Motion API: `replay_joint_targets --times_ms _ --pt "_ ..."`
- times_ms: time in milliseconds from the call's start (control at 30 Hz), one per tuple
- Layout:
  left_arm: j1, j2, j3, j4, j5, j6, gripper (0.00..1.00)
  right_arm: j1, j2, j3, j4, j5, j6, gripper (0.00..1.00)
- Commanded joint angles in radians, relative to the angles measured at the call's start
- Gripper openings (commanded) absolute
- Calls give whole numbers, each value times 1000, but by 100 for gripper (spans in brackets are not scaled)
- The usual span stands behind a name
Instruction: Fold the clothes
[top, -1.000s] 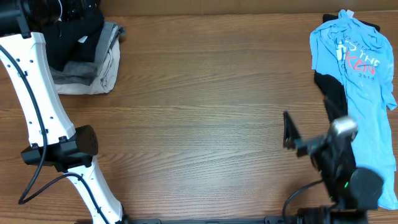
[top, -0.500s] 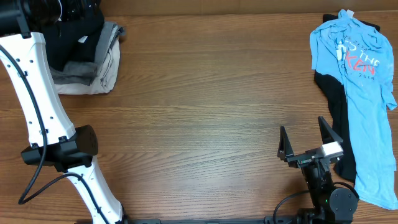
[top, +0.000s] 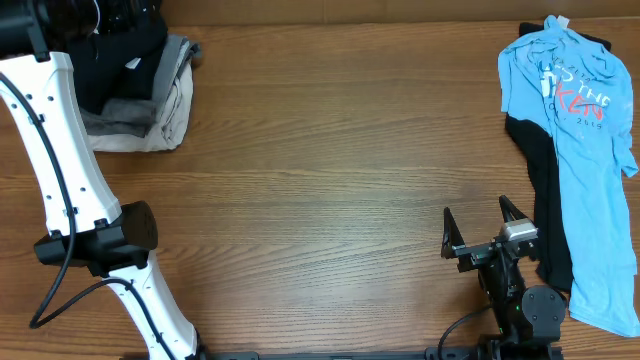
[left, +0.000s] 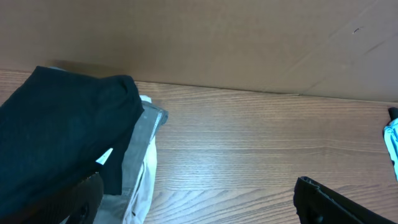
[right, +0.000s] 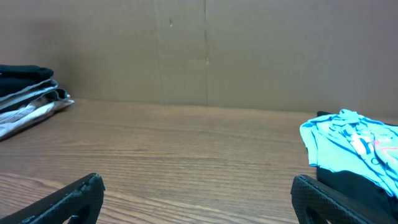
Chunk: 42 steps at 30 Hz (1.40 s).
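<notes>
A light-blue printed T-shirt lies crumpled at the tabletop's far right, over a black garment. At the far left sits a folded stack: a black T-shirt on grey and cream pieces. The tabletop is brown wood grain, backed by a cardboard wall. The left gripper hovers beside the stack, fingers spread wide and empty. The right gripper, fingers equally wide and empty, has sunk lower over the table and squared up since a second ago; the clothes have not moved.
</notes>
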Motion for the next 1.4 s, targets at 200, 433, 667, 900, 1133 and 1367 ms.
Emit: replay_joint_targets --times_ms 200,433,667,900,1133,1367 --pt "-2 5 2 1 -4 -17 100 1 -9 -11 5 8 -1 100" --pt "-2 5 2 1 -4 -17 100 1 -9 -11 5 8 -1 100" --pt "-9 -25 -9 1 -4 -17 100 1 -9 -11 5 8 -1 100" --pt "-23 -315 -372 2 -4 -17 100 1 -9 -11 5 8 -1 100" --pt "-23 -715 -859 -8 -64 2 100 1 -9 -11 5 8 -1 100" --pt "-21 -1088 -1250 123 -196 9 100 1 -9 -11 5 8 -1 100"
